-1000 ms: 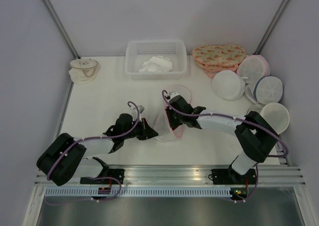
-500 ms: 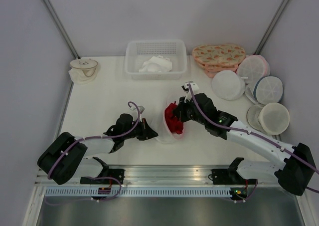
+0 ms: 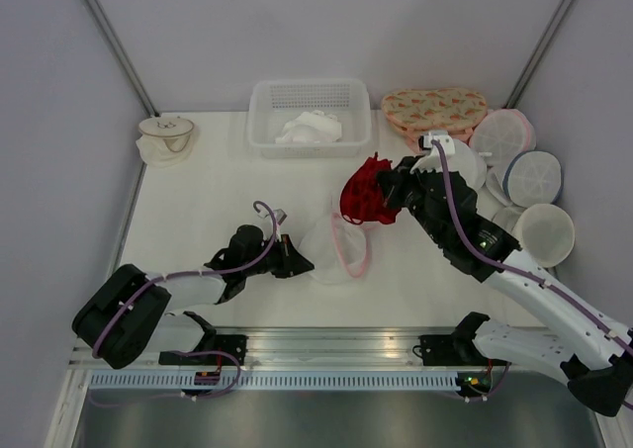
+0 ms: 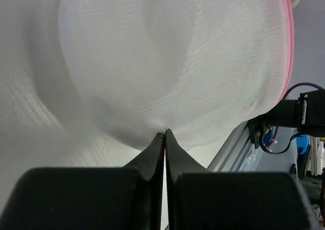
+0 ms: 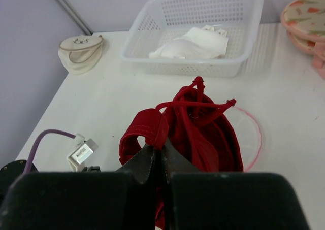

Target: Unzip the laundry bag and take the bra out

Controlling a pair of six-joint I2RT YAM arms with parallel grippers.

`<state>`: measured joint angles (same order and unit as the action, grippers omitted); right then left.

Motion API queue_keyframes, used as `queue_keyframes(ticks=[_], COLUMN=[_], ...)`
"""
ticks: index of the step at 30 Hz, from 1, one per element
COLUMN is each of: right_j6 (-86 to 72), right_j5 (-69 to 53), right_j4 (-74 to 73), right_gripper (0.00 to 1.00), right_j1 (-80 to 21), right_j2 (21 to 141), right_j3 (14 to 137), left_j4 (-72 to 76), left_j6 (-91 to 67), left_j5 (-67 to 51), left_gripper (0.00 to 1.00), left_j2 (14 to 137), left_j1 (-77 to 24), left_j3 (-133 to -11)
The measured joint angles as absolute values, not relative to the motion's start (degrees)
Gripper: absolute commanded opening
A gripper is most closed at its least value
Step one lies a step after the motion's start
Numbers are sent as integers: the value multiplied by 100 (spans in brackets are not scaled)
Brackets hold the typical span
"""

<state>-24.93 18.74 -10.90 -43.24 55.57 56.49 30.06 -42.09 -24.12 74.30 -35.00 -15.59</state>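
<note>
The laundry bag (image 3: 341, 247), white mesh with a pink zip rim, lies open on the table between the arms; it fills the left wrist view (image 4: 167, 62). My left gripper (image 3: 305, 264) is shut on the bag's mesh edge (image 4: 165, 130). The dark red bra (image 3: 366, 193) hangs in the air above and to the right of the bag. My right gripper (image 3: 388, 196) is shut on a fold of the bra (image 5: 198, 133), its thin straps dangling, with the bag's pink rim (image 5: 256, 133) below it.
A white basket (image 3: 310, 117) with a white cloth (image 5: 190, 43) stands at the back. A floral orange-pink bag (image 3: 435, 110) and several round white mesh bags (image 3: 524, 176) lie at the back right. A beige pouch (image 3: 165, 137) sits at the back left.
My right gripper has pulled the bra out of the bag and lifted it up and to the right. The bag has sagged open. The left gripper has held still.
</note>
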Motion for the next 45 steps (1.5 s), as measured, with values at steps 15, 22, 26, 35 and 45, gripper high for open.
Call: queue_keyframes(ticks=[15,22,26,35,45], right_j6=[-1942,-1841,-1879,-2255,-2106], right_j5=[2161,1745,1466,1282,1376], right_j4=[-1100,-1225,-1441,-1957,-1232], right_gripper=[0,0,1,98,98], right_j1=[-3881,-3225,-2915,-2386,-2237], right_j2=[7754,9867,11153,13493,11887], right_j3=[7693,9758,11509,14149,10232], left_j4=[2475,2158,2034,1708,1527], left_j6=[-4213,-4213,-4213,-4213,-4211], left_j5=[-2473,-2469,-2462,-2408,-2318], left_gripper=[2,2,2,2,2], left_j2=[6521,6184,6160,5778,5614], left_j1=[-3500,-3509,-3511,-3511,-3511], left_j3=[-1439,-1393,-1393,-1393,-1396])
